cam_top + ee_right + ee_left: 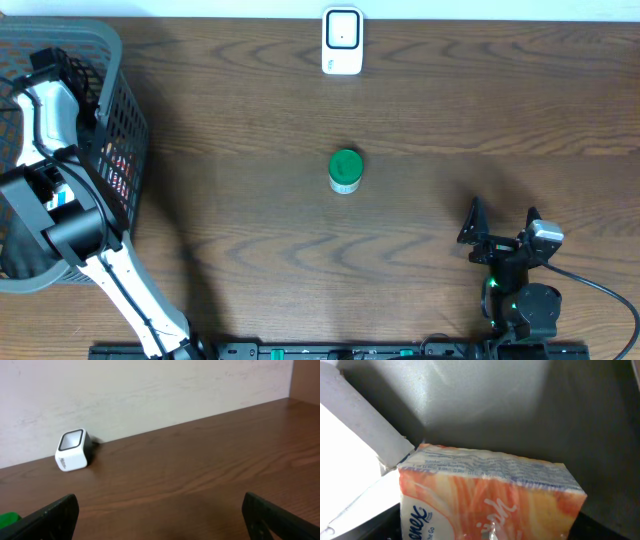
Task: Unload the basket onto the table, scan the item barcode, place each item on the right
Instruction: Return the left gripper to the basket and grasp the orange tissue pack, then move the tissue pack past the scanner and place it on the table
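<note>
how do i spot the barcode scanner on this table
Look at the dark wooden table, then along its far edge by the pale wall. The scanner stands there near the middle; it is a small white box, unlike the green-lidded jar at mid-table.

Mock shop checkout: barcode scanner (342, 40) and shopping basket (130, 130) on wooden table (250, 230).

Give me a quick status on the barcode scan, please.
Right gripper open, empty. Left gripper in basket at Kleenex pack, grip unclear. Scanner at far edge; green-lidded jar stands before it.
</note>
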`<state>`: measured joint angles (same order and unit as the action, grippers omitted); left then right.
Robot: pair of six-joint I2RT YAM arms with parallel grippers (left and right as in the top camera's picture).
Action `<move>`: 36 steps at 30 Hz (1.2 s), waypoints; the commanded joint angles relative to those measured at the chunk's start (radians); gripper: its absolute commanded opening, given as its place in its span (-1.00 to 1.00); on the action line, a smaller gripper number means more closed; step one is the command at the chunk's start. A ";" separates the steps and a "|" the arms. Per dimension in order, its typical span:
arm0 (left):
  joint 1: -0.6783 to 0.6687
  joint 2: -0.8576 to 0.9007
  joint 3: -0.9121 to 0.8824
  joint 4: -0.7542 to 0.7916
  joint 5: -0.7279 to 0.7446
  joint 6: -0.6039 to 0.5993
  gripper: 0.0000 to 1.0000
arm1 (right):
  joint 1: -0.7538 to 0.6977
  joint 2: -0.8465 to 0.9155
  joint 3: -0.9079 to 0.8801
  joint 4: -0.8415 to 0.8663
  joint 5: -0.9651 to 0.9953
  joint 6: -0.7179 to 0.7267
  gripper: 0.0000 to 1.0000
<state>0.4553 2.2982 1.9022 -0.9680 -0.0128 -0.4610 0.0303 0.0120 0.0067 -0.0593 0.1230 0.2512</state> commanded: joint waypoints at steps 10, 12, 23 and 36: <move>0.099 -0.176 0.011 -0.076 -0.032 0.018 0.47 | -0.012 -0.006 -0.001 -0.004 -0.002 -0.013 0.99; 0.123 -0.262 0.011 -0.083 -0.021 0.018 0.46 | -0.012 -0.006 -0.001 -0.004 -0.002 -0.013 0.98; 0.096 -0.774 0.011 -0.134 0.619 0.018 0.44 | -0.012 -0.006 -0.001 -0.004 -0.002 -0.013 0.98; -0.893 -0.738 -0.037 -0.043 0.386 -0.102 0.44 | -0.012 -0.006 -0.001 -0.004 -0.002 -0.013 0.98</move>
<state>-0.2337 1.4696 1.8938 -1.0290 0.5350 -0.5110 0.0303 0.0120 0.0067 -0.0593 0.1223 0.2508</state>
